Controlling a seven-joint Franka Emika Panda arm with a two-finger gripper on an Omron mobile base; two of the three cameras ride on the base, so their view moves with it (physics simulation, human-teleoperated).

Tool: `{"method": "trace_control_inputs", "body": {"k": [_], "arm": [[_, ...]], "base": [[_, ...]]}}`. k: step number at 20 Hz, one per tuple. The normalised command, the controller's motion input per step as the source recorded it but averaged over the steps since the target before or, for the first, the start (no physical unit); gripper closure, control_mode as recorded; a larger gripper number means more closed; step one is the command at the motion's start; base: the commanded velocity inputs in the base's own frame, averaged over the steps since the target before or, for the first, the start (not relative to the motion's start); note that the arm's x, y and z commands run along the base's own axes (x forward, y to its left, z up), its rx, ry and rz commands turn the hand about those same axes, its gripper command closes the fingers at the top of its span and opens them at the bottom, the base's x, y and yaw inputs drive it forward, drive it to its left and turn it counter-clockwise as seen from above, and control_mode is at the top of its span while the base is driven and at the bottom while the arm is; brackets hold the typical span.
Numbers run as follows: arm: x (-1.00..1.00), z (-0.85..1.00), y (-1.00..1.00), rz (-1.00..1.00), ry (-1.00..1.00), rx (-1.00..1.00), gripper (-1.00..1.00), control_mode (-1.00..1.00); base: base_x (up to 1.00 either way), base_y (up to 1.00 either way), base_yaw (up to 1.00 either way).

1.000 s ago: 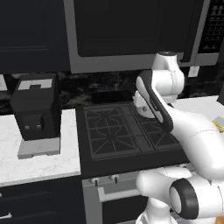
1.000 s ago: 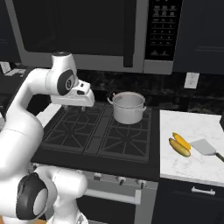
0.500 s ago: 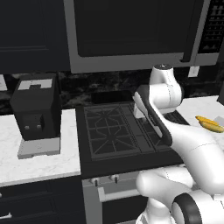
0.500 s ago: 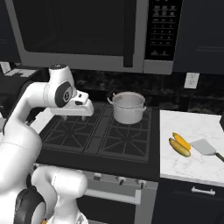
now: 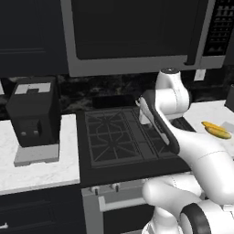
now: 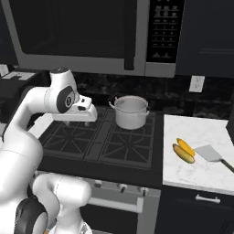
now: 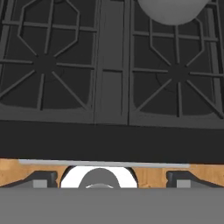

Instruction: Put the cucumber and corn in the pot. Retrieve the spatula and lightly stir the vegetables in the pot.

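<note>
The shiny steel pot (image 6: 131, 112) stands on the stove's back right burner; its lower side shows at the top of the hand view. Two yellow oblong vegetables lie side by side on the right counter: the brighter is the corn (image 6: 187, 146) and corn (image 5: 215, 130), and the darker piece (image 6: 182, 154) may be the cucumber. Just right of them lies the spatula (image 6: 211, 154), grey blade toward the corn. My gripper (image 6: 74, 119) (image 7: 111, 178) hangs open and empty high above the middle of the stove's front edge, well left of the pot.
The black stove (image 6: 105, 144) has raised cast-iron grates (image 7: 43, 65). A microwave (image 6: 87, 36) hangs low above it. A dark coffee machine (image 5: 34, 121) stands on the left counter. The white right counter (image 6: 201, 176) ends at a front edge.
My hand has come down a little, still high above the stove. The pot, vegetables and spatula lie where they were.
</note>
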Motion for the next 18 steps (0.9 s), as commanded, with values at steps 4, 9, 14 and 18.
{"method": "trace_control_inputs", "body": {"k": [4,9,14,18], "arm": [[0.00,0.00,0.00,0.00,0.00,0.00,-1.00,1.00],[0.00,0.00,0.00,0.00,0.00,0.00,-1.00,1.00],[0.00,0.00,0.00,0.00,0.00,0.00,-1.00,1.00],[0.00,0.00,0.00,0.00,0.00,0.00,-1.00,1.00]], "base": [[-0.01,-0.77,0.00],[0.00,-0.69,0.00],[0.00,-0.58,0.00],[0.00,-0.22,0.00]]}}
